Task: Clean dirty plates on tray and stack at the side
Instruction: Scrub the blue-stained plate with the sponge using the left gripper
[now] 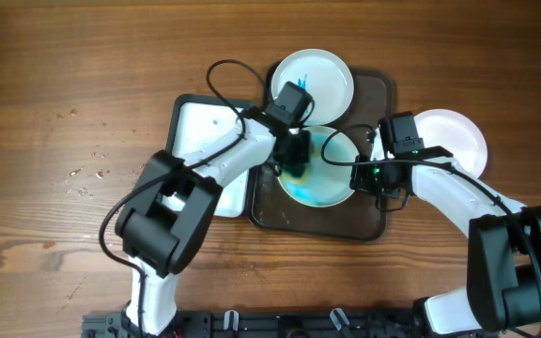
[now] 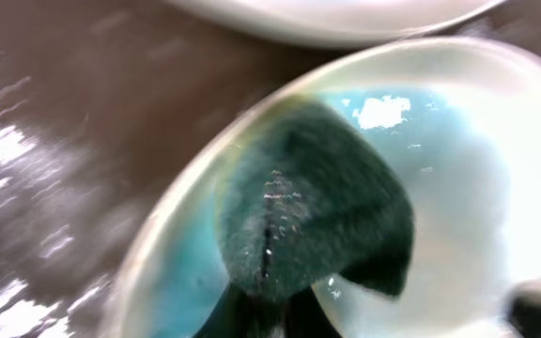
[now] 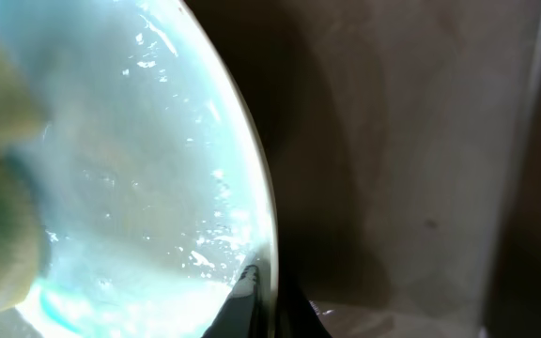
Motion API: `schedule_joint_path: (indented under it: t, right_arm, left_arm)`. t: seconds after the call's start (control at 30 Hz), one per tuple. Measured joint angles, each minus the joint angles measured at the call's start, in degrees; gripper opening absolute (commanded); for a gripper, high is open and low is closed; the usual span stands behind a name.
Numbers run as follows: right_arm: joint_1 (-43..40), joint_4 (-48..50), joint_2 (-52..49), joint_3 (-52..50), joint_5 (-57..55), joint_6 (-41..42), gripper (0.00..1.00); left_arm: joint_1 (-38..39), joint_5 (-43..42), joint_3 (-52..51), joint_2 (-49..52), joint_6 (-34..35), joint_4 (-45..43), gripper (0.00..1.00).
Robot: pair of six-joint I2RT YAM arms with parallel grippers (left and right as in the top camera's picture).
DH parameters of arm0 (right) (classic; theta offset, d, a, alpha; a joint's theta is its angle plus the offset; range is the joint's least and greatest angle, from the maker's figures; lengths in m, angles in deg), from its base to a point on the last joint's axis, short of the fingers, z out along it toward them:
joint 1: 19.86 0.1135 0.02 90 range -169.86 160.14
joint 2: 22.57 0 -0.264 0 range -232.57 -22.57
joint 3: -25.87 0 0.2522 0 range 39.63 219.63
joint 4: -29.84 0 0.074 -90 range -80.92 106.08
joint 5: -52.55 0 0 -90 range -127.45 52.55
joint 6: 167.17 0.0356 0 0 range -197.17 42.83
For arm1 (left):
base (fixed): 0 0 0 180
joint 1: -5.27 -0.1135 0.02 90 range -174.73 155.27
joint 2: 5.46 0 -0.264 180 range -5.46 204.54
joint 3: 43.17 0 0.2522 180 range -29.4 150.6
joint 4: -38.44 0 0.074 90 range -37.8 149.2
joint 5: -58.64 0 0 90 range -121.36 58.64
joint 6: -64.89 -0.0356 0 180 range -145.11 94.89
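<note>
Clenched in the left gripper (image 1: pixel 294 155), the green sponge (image 2: pixel 308 207) pressed on the smeared plate (image 1: pixel 332 183) inside the tray (image 1: pixel 379 94), that arm reaching over the tray's left rim. The right gripper (image 1: pixel 371 175) (arm bent alongside) pinched this plate's right edge; a clean plate (image 1: pixel 458 136) lay on open table (image 1: pixel 64 94) beyond the tray's right rim.

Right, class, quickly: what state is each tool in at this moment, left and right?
Left tool: closed, holding the green sponge against the smeared plate.
Right tool: closed on that plate's rim.
</note>
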Motion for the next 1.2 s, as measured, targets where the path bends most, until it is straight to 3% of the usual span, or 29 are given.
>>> schedule_joint_path:
  t: [0.3, 0.63, 0.83, 1.07, 1.2]
  right_arm:
    - [-0.1, 0.0, 0.0, 0.0, -0.4, 0.2, 0.04]
    - [0.7, -0.5, 0.0, 0.0, 0.3, -0.2, 0.04]
    - [0.8, -0.5, 0.0, 0.0, 0.3, -0.2, 0.04]
    - [0.8, -0.5, 0.0, 0.0, 0.3, -0.2, 0.04]
    - [1.2, 0.0, 0.0, 0.0, 1.4, -0.3, 0.04]
  left_arm:
    - [8.4, -6.2, -0.2, 2.6, 7.0, -11.8, 0.04]
    - [6.2, -13.1, 1.9, 2.9, 5.4, 2.9, 0.04]
    - [1.5, -6.4, 2.4, 1.4, 3.1, 13.0, 0.04]
    - [-1.0, 4.2, 2.1, -0.5, 2.8, 15.4, 0.04]
    - [-2.2, 5.6, 0.9, -2.0, 2.8, 16.4, 0.04]
